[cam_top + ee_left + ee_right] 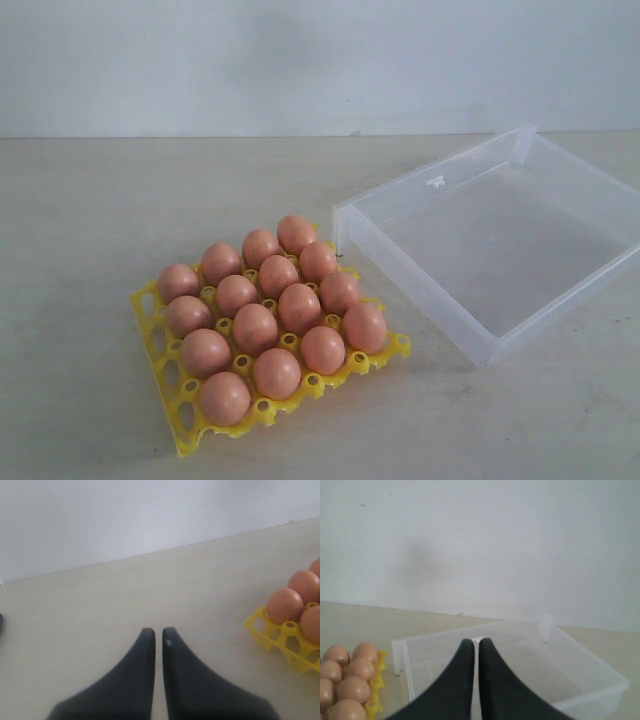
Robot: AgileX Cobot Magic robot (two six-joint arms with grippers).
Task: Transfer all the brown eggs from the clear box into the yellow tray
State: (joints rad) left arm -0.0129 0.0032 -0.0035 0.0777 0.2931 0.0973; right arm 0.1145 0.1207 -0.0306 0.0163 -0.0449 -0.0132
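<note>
Several brown eggs [278,275] fill the cups of the yellow tray [188,433], left of centre in the exterior view. The clear box [395,260] stands to the tray's right and holds no egg. Neither arm shows in the exterior view. My left gripper [158,632] is shut with nothing between its dark fingers, over bare table; a corner of the yellow tray [265,632] with brown eggs [284,605] lies off to its side. My right gripper [476,642] is shut too and holds nothing, with the clear box [405,657] in front of it and brown eggs [361,669] beside.
A pale wall [300,60] closes the back of the light table [80,220]. A small dark object [1,622] shows at the edge of the left wrist view.
</note>
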